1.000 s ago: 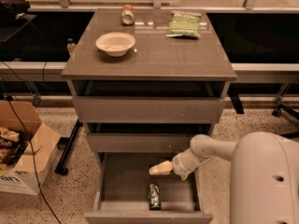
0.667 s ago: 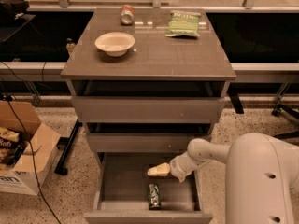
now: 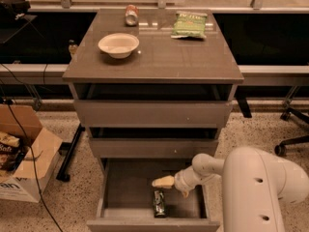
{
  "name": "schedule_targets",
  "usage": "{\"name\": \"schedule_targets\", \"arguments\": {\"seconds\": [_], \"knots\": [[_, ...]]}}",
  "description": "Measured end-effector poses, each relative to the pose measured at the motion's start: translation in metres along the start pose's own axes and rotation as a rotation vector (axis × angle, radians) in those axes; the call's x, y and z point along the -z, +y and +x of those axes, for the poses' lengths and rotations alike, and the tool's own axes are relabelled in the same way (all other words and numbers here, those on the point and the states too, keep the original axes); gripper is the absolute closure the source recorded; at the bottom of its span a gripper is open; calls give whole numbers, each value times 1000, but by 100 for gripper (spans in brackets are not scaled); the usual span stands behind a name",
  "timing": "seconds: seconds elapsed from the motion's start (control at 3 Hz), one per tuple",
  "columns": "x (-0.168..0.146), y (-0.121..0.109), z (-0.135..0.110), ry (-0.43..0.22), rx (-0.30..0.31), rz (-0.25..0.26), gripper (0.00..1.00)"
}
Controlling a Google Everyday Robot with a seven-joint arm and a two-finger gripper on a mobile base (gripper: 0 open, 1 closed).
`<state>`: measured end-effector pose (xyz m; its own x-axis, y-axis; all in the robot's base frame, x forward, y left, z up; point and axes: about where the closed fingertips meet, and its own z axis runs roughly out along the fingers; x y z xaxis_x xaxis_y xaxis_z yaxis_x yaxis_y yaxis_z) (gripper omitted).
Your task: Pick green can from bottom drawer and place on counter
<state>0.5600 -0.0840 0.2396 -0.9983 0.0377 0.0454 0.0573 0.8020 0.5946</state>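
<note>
End effector hangs inside the open bottom drawer, over its middle; its fingers are apart; green can lies on its side on the drawer floor, near the drawer's front wall.

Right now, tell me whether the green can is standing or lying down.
Lying down: the green can rests lengthwise on the floor of the open bottom drawer. The gripper hovers nearby in the drawer.
</note>
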Motion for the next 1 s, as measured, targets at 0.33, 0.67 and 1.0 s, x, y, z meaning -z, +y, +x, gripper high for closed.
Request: {"name": "schedule_targets", "arguments": {"seconds": [0.33,0.67,1.0], "knots": [[-23,-12,1,13,-51,-11,0],[-45,-22,2,30,-97,-25,0],[-72,-29,7,64,-143,-46,0]]}}
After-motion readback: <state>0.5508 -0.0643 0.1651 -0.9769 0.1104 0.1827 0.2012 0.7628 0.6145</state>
